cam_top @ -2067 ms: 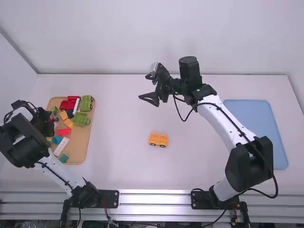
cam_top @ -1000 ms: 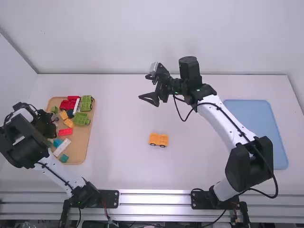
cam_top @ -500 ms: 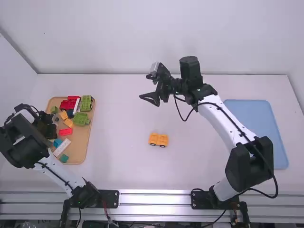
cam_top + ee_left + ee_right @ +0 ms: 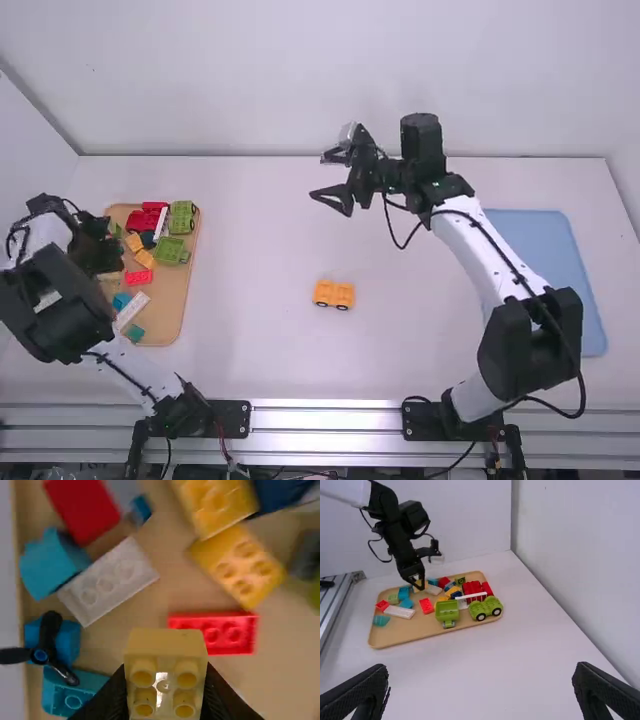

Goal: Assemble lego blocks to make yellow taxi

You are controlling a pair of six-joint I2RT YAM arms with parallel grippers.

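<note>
The orange-yellow wheeled base (image 4: 334, 294) stands on the table, in front of the arms. My left gripper (image 4: 116, 262) is above the left part of the block tray. In the left wrist view, my left gripper (image 4: 166, 692) is shut on a pale yellow block (image 4: 165, 647), its studs facing the camera. Beyond it lie two yellow blocks (image 4: 237, 565) on the tray. My right gripper (image 4: 332, 178) hangs past the wheeled base, over the table's far part; in the right wrist view, the right gripper (image 4: 480, 692) has its fingers wide apart and nothing between them.
The wooden tray (image 4: 172, 312) at the left holds several red, green, blue and white pieces, among them two green wheeled ones. A blue mat (image 4: 540, 262) lies at the right, beside the right arm. White walls stand behind and at the sides.
The left gripper has shifted slightly over the tray, and the pale block now shows at it. The right gripper has moved a little to the right; the wheeled base stayed put.
</note>
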